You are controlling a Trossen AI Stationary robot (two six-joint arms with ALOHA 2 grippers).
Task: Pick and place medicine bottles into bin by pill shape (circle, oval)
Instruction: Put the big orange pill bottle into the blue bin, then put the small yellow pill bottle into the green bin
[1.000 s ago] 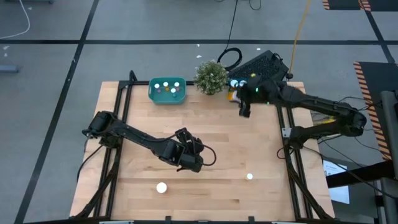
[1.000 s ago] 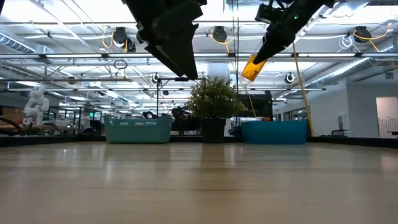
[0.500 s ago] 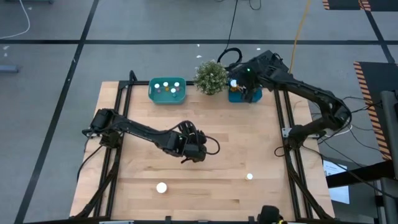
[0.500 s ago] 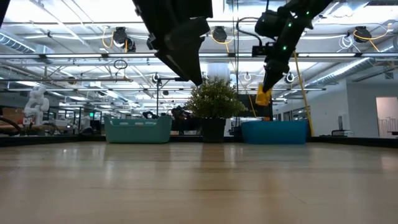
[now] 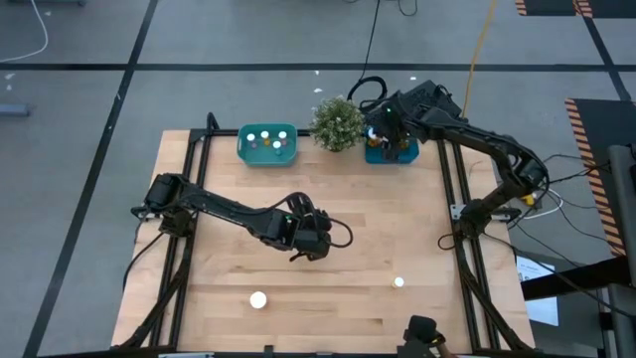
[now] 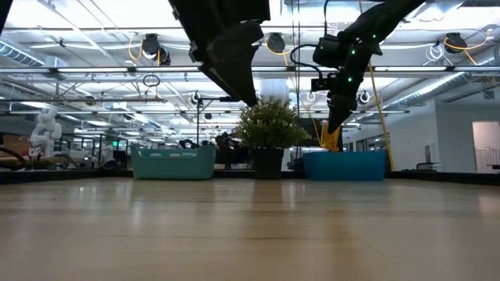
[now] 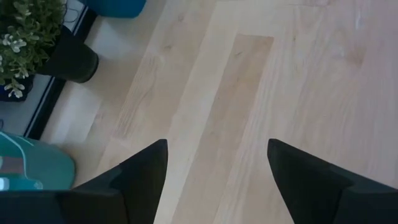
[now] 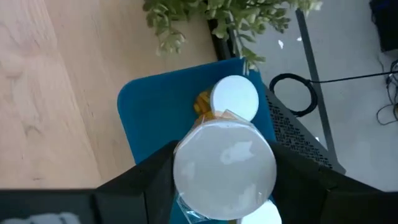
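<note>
Big open lab hall with ceiling lights behind; light wood table (image 5: pixel 358 239) with two bins and a potted plant (image 5: pixel 337 121) along its far edge. Change: a second ago the right hand (image 6: pixel 334 134) carried its amber bottle (image 6: pixel 331 139) high, short of the blue bin (image 6: pixel 345 165); half a second ago it swung over the bin, and now it has dropped lower, with the bottle's lower end just above the bin rim in the low view. Judgement: this is the placing step, with release likely next; the bottle is not yet let go.

The right wrist view shows the fingers clamped either side of the held bottle's white cap (image 8: pixel 225 169), with another white-capped bottle (image 8: pixel 234 98) already in the blue bin below. The right arm is stretched out to the far right corner, hand pointing down into the bin.

The left hand (image 7: pixel 216 163) hovers mid-table, fingers spread wide, nothing between them, pointing down at bare wood; it shifted slightly toward the right over the last second. The teal bin (image 5: pixel 267 143) holds several capped bottles. Two loose bottles are still on the near table: one left of centre (image 5: pixel 258 299), one right (image 5: pixel 398 282). Judgement: the left arm takes one of these next.
</note>
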